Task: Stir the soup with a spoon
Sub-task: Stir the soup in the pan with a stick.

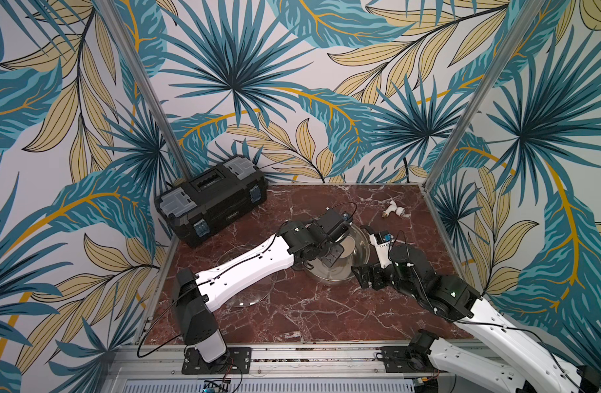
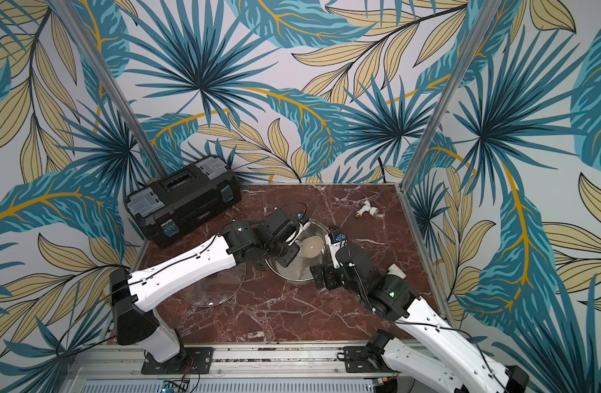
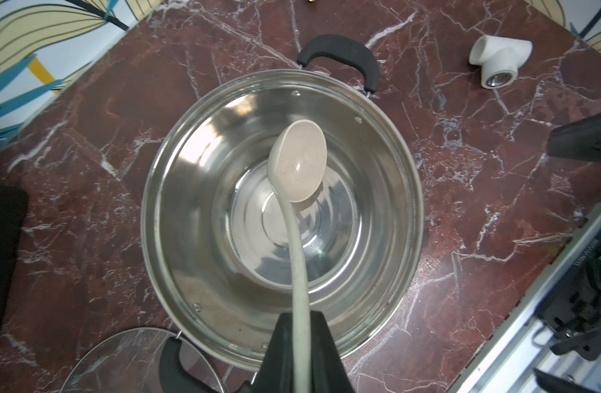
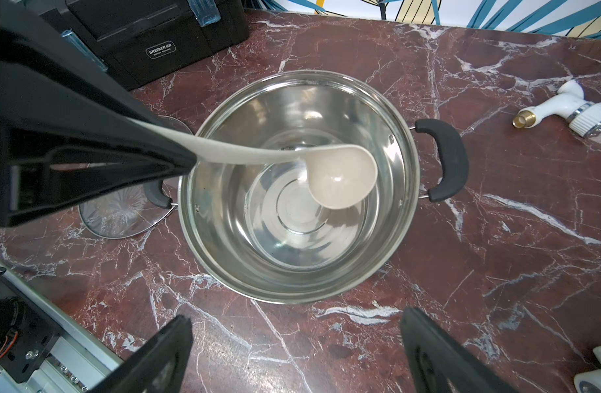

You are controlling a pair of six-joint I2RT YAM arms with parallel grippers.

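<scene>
Closest to the left wrist camera, the left hand is clamped tight on the long handle of the cream ladle, one black finger pressed to each side of it. The handle runs out from that grip over the rim of the steel pot, and the ladle's round bowl hangs inside the pot, hollow side up and slightly tilted, above the middle of the bottom. Whether it touches the bottom cannot be told. No soup shows in the pot, only shiny steel with ringed reflections. The pot stands upright near the middle of the red-brown marbled surface, with a black handle on each of two opposite sides. The right hand hangs just beside the pot's near rim, its fingers spread wide with nothing between them. A clear glass lid lies flat on the surface on the left side of the pot, its edge overlapping one pot handle in the wrist views and mostly covered by the left arm in both top views. A white tap with a brass end lies well apart toward the far right corner, a white pipe fitting sits by the right arm, and a black toolbox stands at the far left corner.
</scene>
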